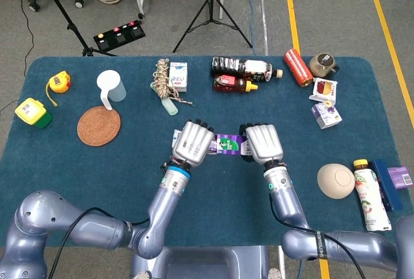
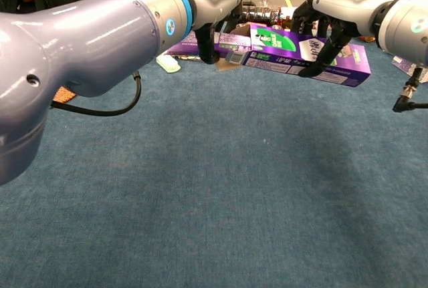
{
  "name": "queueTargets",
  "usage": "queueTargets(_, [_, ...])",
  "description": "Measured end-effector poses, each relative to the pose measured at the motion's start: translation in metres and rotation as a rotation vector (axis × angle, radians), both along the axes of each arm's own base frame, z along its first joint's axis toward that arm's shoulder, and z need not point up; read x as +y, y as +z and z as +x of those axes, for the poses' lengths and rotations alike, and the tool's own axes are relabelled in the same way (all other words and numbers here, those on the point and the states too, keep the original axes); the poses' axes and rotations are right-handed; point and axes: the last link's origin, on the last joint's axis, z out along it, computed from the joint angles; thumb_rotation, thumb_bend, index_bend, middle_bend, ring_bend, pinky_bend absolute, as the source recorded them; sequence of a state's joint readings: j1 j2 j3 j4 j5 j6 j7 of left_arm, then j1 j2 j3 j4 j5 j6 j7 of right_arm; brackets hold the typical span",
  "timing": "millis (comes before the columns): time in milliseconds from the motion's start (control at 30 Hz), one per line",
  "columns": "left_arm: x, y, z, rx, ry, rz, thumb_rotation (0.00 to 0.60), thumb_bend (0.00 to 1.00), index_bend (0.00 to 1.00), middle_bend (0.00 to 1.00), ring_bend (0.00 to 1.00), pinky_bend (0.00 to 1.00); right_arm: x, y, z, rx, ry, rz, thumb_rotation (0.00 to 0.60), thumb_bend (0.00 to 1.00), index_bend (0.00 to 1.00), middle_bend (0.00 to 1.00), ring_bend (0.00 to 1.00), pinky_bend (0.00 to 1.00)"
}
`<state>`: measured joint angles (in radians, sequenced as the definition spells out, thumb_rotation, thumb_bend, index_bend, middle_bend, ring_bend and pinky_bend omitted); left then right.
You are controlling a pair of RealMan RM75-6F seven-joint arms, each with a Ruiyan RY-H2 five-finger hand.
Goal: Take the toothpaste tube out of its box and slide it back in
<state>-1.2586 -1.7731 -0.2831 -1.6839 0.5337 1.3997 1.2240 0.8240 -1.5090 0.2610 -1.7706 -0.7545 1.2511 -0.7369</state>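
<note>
From above, the grey left hand (image 1: 194,143) and grey right hand (image 1: 261,143) are covering most of the purple cardboard toothpaste box (image 1: 229,143); only a short strip is showing between them. The purple-and-white toothpaste tube (image 2: 231,41) is sitting largely behind the left hand's fingers in the chest view, so how far it is inside the box cannot be told. Box lettering is reading too small.
</note>
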Motion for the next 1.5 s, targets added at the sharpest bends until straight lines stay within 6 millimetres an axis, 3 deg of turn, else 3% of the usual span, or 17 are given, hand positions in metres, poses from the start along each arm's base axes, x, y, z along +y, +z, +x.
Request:
queueTargets(300, [-0.006,-0.001,0.007,-0.059,-0.047,0.022,0.6,0.3,0.24,0.14,0.31,0.55,-0.002,0.002,-0.007,-0.009,-0.018,-0.007,0.6,0.51,0.48,0.57,0.62,0.67])
queueTargets(533, [-0.011,-0.004,0.011,-0.068,-0.075,0.021,0.6,0.3,0.13,0.02,0.23,0.53,-0.003,0.003,-0.008,-0.014,-0.018,-0.011,0.6,0.51,0.48,0.57,0.62,0.67])
queueTargets(767, [-0.015,-0.004,0.02,-0.118,-0.157,0.029,0.6,0.3,0.1,0.0,0.21,0.52,-0.004,0.005,-0.01,-0.023,-0.022,-0.013,0.6,0.51,0.48,0.57,0.62,0.67])
queueTargets(967, [-0.016,-0.001,0.023,-0.166,-0.273,0.075,0.6,0.3,0.0,0.0,0.17,0.51,-0.006,0.008,-0.015,-0.055,-0.037,-0.013,0.6,0.51,0.48,0.57,0.62,0.67])
queueTargets(1167, [-0.015,0.001,0.021,-0.202,-0.313,0.084,0.6,0.3,0.0,0.0,0.16,0.51,-0.008,0.013,-0.015,-0.073,-0.038,-0.02,0.6,0.51,0.48,0.57,0.62,0.67])
queueTargets(1367, [-0.016,0.019,0.024,-0.262,-0.312,0.09,0.6,0.29,0.0,0.0,0.16,0.51,-0.011,0.02,-0.017,-0.105,-0.038,-0.027,0.6,0.51,0.48,0.58,0.62,0.67])
queueTargets(1500, [-0.018,0.043,0.023,-0.308,-0.296,0.094,0.6,0.27,0.0,0.0,0.13,0.47,-0.015,0.026,-0.02,-0.155,-0.032,-0.022,0.6,0.51,0.48,0.58,0.62,0.66])
